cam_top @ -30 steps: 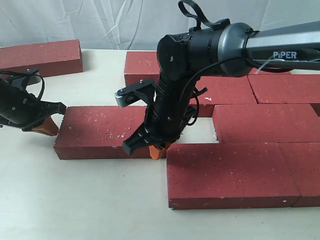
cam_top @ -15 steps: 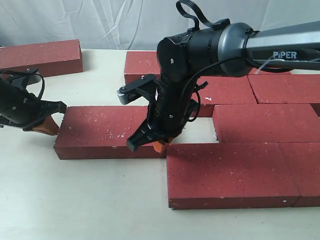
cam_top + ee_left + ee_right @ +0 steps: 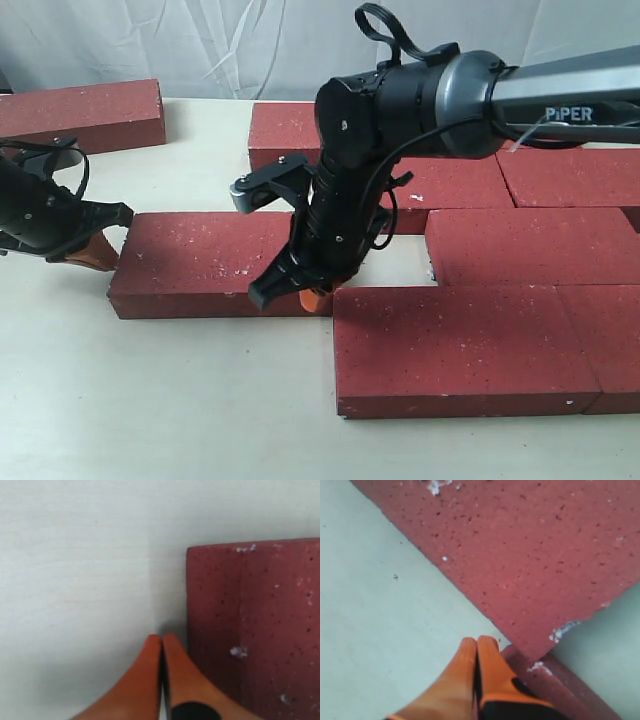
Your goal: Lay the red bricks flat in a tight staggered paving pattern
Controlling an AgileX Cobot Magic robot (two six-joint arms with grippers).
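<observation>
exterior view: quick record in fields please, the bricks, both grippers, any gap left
paved group: dark-red speckled rectangular paving bricks, flat, staggered rows
loose brick: same kind, flat, left of the paved group
spare brick: flat, far left, apart
gap: pale table shows between loose brick and middle-row brick
left gripper: shut, empty, at loose brick's left end
right gripper: shut, empty, at its near right corner

The red bricks [image 3: 470,345], speckled white, all lie flat, most packed together on the right. The left brick [image 3: 200,262] lies just beside them, and the far brick [image 3: 85,112] sits alone.
</observation>
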